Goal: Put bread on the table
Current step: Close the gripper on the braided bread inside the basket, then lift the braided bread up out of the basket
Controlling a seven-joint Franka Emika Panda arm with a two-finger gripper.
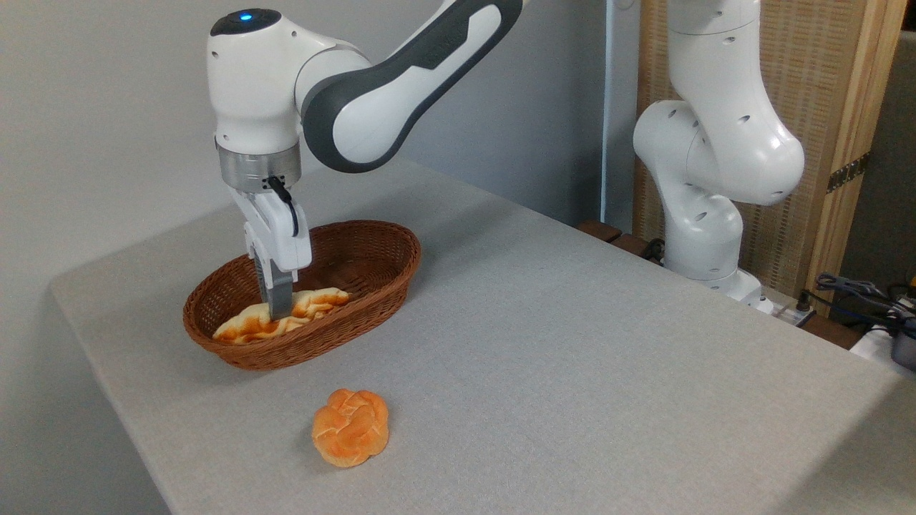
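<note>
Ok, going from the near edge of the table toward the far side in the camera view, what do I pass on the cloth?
Knotted bun → wicker basket, with the bread lying inside it and the pincer down at the loaf → robot base beyond the far right edge of the table.

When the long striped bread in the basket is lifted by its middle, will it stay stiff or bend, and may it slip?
The bread looks like a moulded, ridged loaf, so it probably stays stiff. It is long, and the tool meets it near mid-length, so it should tilt little. Its surface looks smooth, so it might slip. The basket wall could catch an end.
</note>
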